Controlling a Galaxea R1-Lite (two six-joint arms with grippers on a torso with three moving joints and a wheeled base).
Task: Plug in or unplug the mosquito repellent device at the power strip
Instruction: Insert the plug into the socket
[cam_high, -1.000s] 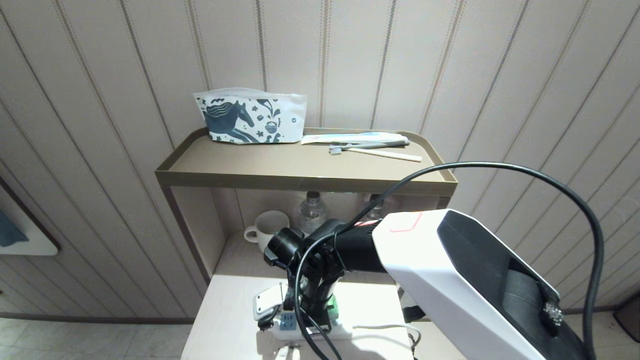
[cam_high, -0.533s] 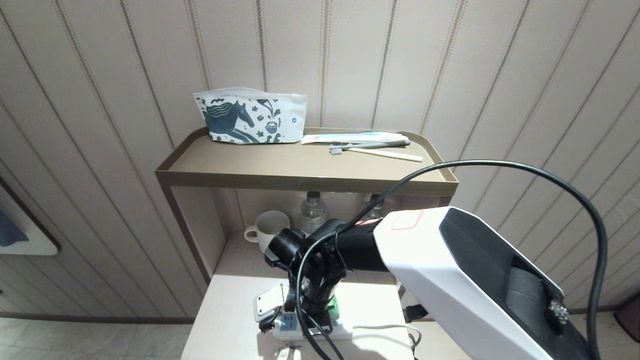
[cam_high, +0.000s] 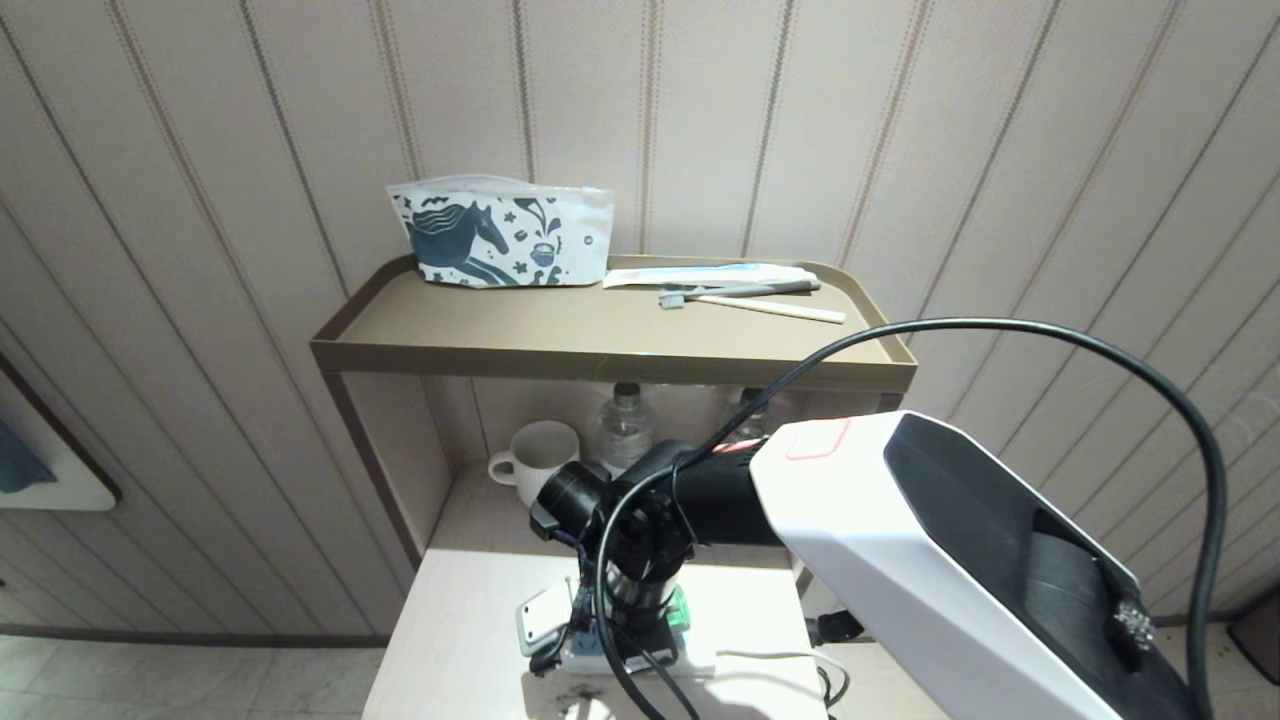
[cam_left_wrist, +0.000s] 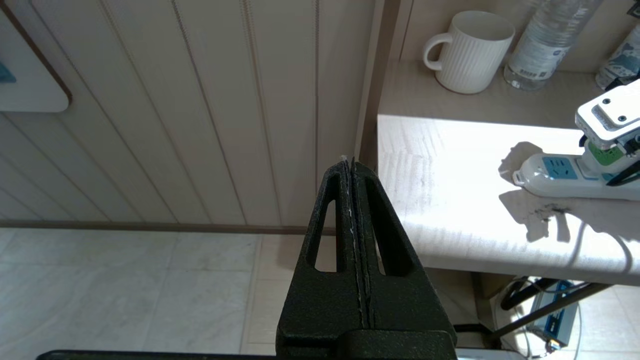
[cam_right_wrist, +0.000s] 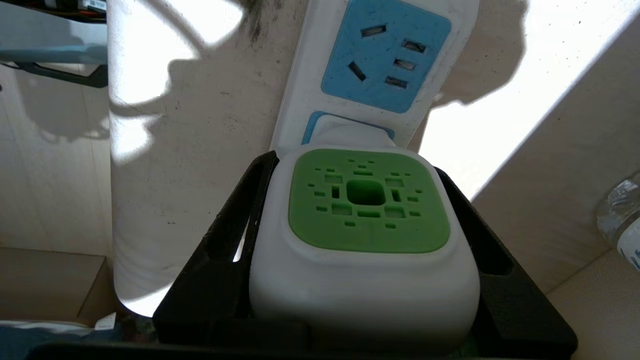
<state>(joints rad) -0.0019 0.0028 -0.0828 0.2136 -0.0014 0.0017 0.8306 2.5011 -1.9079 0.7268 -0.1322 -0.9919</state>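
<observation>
Right end effector (cam_right_wrist: 365, 250) hiding device's bottle

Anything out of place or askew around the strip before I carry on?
Nothing stands out. The right gripper clamps the mosquito repellent device squarely over the power strip, which lies flat on the table. Only dark specks mark the tabletop by the strip. The left gripper is shut, off to the side.

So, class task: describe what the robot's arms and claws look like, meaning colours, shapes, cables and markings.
The right arm has a white angular shell with a black inset, a thin red outlined rectangle near its front, and a black rounded wrist. A thick black cable arcs over it. The left claw and right claw are matte black with tapering, slotted fingers.
</observation>
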